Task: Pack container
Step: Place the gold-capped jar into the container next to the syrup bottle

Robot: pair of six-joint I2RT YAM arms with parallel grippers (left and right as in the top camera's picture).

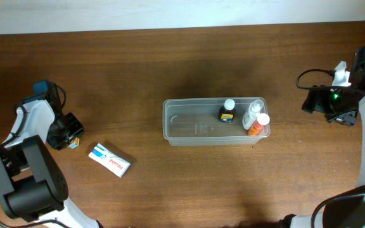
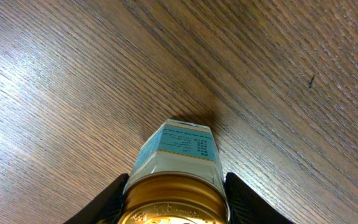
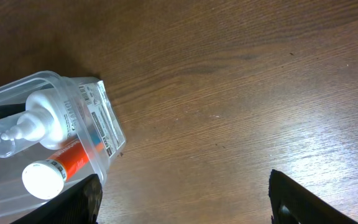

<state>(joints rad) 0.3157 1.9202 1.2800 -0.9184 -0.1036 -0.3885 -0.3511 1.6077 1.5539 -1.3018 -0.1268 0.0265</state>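
Dark wood-grain tabletop [image 1: 170, 63] fills every view you have. At your far left, the left gripper [image 2: 176, 208] is clamped on a small jar [image 2: 179, 155] with a gold lid and a pale blue and white label. One black finger presses each side just below the lid. The jar's far end points at the wood, but you cannot tell whether it touches.

Just right of that arm, a white and blue box [image 1: 109, 159] lies flat and slanted on the table, apart from the gripper.

Look toward the middle and you find the container [image 1: 189, 126], a clear rectangular tub with rounded corners. It sits right of centre with its long side running left to right. Crowded into its right end are a dark bottle [image 1: 227, 111] with a white cap, a white pump bottle [image 1: 253, 114] and an orange tube [image 1: 258, 124] with a white cap. The pump bottle and the tube stand side by side.

At the far right, the right gripper [image 3: 185, 211] hangs well apart from the tub's right end. It is released, its fingers spread wide over bare wood.
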